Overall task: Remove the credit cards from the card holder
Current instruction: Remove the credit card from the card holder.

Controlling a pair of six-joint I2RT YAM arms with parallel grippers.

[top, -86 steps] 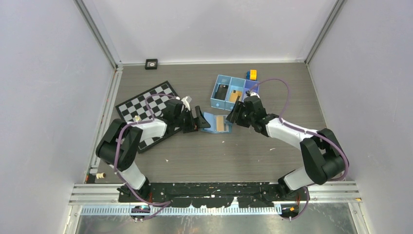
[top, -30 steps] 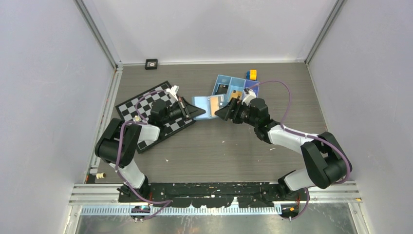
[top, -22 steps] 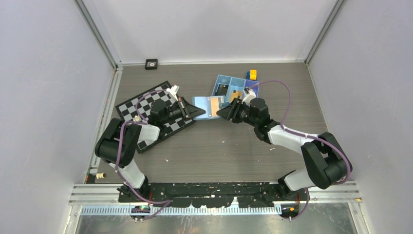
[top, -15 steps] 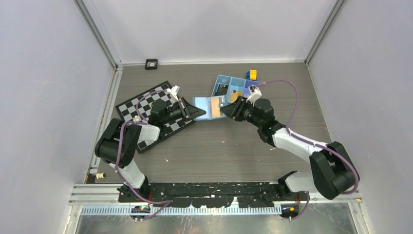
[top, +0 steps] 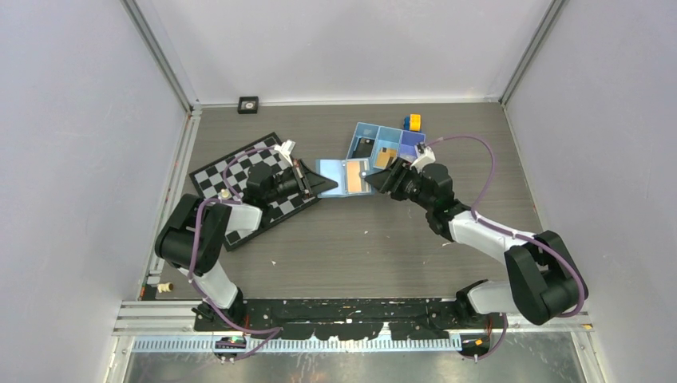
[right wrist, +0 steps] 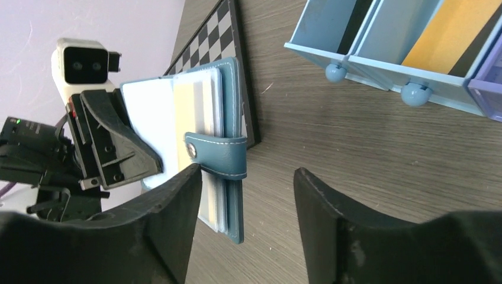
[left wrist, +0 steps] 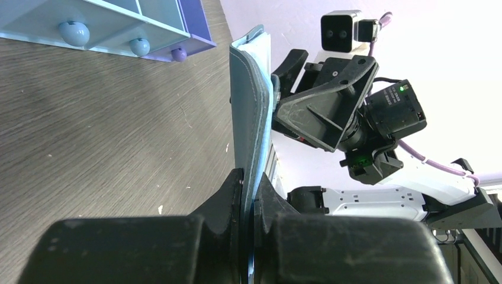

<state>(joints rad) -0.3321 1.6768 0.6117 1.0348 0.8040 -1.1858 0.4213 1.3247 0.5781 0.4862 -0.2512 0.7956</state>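
One flat light-blue two-panel card holder [top: 339, 175], clenched by one panel in left gripper [left wrist: 250, 188] over far middle of tabletop [top: 359, 239], pockets presented to right gripper [right wrist: 247, 177], jaws released astride the blue strap [right wrist: 216, 155], seemingly for unsnapping it from over the orange-tan plastic credit card [top: 352, 177].

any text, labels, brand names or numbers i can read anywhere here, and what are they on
No readable text in any view.
card holder: plain blue with a snap strap, no lettering seen.
cards inside it: faces look blank; any print is too faint to read.
box tray and chessboard: no labels visible.
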